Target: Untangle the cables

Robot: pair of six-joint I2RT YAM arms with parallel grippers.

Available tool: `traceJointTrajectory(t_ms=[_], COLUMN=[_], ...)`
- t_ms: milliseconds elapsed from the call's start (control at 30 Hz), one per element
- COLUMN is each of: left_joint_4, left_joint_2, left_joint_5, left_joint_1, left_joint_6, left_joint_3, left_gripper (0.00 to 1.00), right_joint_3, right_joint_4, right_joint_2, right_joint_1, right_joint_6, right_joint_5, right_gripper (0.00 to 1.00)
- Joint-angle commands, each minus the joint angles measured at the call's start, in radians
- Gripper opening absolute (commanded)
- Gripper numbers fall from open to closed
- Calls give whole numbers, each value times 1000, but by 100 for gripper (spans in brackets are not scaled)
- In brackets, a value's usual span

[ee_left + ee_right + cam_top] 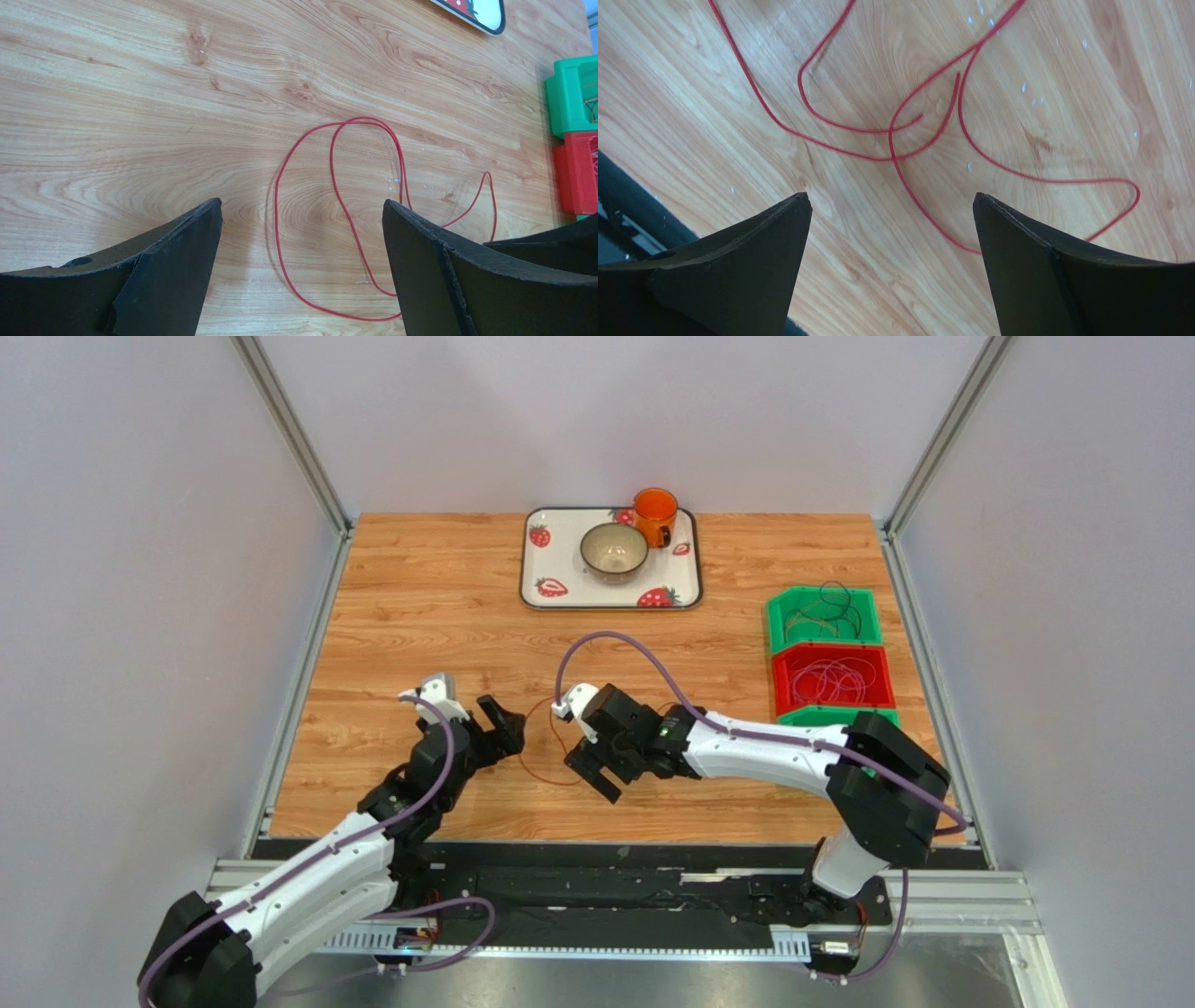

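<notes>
**A:** Where does the left pincer (505, 730) stand?

**B:** It hangs low over the table (421, 588) with its jaws spread wide and nothing in them. The red cable (333, 168) lies flat on the wood just ahead of it, a little toward its right finger.

**A:** Which way does the cable run?

**B:** It forms two narrow loops. Their long axis points away from the left pincer's fingertips, and a smaller bend trails off to that pincer's right.

**A:** And the right pincer (586, 770)?

**B:** It is wide open and empty too, facing the left one across the cable. Its wrist view shows the strands crossing directly ahead of its fingertips, with what looks like a free end just beyond. It seems the nearer arm for the crossing, while the left one is better placed for the long loops.

**A:** Is anything in the way?

**B:** Nothing lies on the cable. The two pincers are close together, though, so the likelier clash is with each other. The tray (540, 588) sits well beyond both, carrying the bowl (615, 549) and the orange cup (654, 511). Far to the right pincer's right are the green bin (779, 616) and the red bin (780, 679), with coiled cables (835, 676) inside.
</notes>
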Motion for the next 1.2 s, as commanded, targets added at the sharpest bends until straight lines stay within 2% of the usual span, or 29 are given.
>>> traceJointTrajectory(t_ms=[0, 167, 433, 733, 967, 1167], left_joint_4=[46, 49, 52, 55, 55, 55], left_joint_2=[2, 4, 5, 12, 19, 19], left_joint_5=[4, 5, 8, 10, 13, 13], left_joint_1=[-2, -2, -2, -2, -2, -2], left_joint_6=[6, 9, 12, 15, 15, 15], left_joint_3=[45, 43, 43, 47, 51, 51], left_gripper=[92, 92, 92, 92, 92, 92], right_joint_3=[55, 122, 194, 213, 260, 279], right_joint_4=[123, 116, 116, 113, 71, 50], right_joint_2=[68, 153, 207, 216, 266, 242], right_joint_1=[1, -5, -77, -194, -214, -219], right_joint_6=[-70, -101, -109, -72, -67, -29], right_joint_5=[-15, -3, -81, -304, -343, -397], right_gripper=[91, 91, 91, 90, 89, 87])
